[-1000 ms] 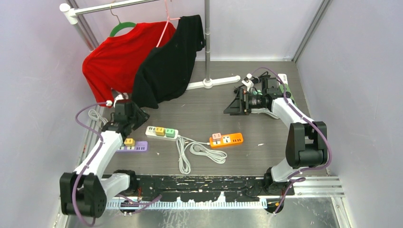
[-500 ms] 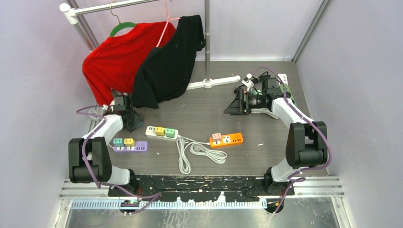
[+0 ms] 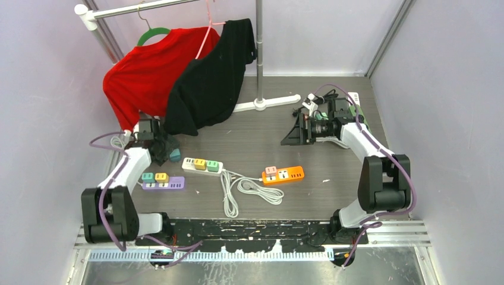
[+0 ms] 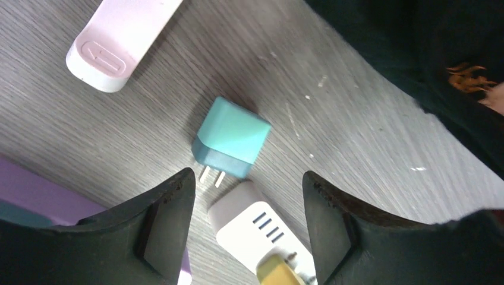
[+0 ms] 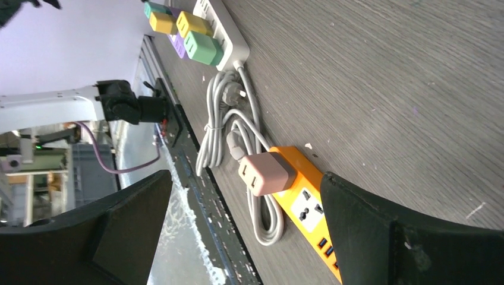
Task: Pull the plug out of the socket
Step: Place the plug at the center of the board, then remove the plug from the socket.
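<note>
The purple strip [image 4: 30, 190] and white strip [image 4: 249, 222] run off the bottom edge.

A clothes rack [image 3: 259, 47] stands at the far side of the grey wood-grain table [image 3: 249, 142], its white foot [image 3: 261, 104] resting on the surface. 2 shirts hang side by side from its top bar [image 3: 142, 7]. The red shirt [image 3: 145, 74] is on a green hanger [image 3: 153, 34], and the black shirt [image 3: 214, 77] on a pink hanger [image 3: 208, 27]. Both hems droop down to the table. The left wrist view shows a small orange print [image 4: 466, 76] on the black cloth. Pale lilac walls [image 3: 47, 89] close in 3 sides.
</note>
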You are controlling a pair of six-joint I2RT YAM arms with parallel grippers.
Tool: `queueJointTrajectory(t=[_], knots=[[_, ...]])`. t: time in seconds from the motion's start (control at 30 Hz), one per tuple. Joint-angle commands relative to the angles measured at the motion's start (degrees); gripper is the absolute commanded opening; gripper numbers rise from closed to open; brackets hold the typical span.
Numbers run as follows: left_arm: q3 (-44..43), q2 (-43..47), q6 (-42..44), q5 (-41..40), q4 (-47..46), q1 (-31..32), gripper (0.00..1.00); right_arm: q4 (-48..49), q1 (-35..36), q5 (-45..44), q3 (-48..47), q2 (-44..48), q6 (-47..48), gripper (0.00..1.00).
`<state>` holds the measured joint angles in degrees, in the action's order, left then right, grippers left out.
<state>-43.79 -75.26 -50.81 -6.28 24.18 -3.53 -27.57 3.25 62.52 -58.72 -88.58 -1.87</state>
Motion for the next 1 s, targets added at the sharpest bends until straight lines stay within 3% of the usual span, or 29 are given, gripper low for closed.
queueJointTrajectory(t=[0.0,0.13,0.23,0.37,0.53,0.63,0.77,0.87,0.97], knots=[[-0.6,9.2,-0.3,3.9,0.9,-0.4,0.64,-3.2,0.4,-2.1,-0.7,6.8,11.4,1.0],[4.5,17.8,0.9,14.3,-3.4,-0.3,0.62,-2.9,2.0,0.8,6.3,15.3,29.7,1.0],[10.9,24.1,1.8,26.1,-12.5,-0.3,0.62,-4.6,3.4,3.7,10.4,19.8,41.6,1.0],[19.7,31.4,0.6,42.0,-29.5,0.4,0.63,-18.7,5.5,4.4,9.8,19.5,65.3,1.0],[23.6,35.8,3.3,44.7,-37.4,10.6,0.66,-26.5,10.0,0.5,10.4,16.5,85.3,0.98],[25.5,37.0,7.6,39.6,-39.8,22.7,0.67,-23.3,12.6,-2.0,11.5,16.3,86.6,0.92],[29.2,37.1,12.1,31.4,-47.0,34.3,0.67,-9.8,14.9,-5.3,14.8,18.1,75.2,0.86],[29.1,35.7,19.1,24.2,-46.7,42.7,0.68,0.9,16.1,-8.8,17.0,18.6,65.7,0.83],[28.4,32.9,26.6,16.4,-46.6,50.7,0.69,5.6,17.0,-10.8,17.0,17.4,60.9,0.78]])
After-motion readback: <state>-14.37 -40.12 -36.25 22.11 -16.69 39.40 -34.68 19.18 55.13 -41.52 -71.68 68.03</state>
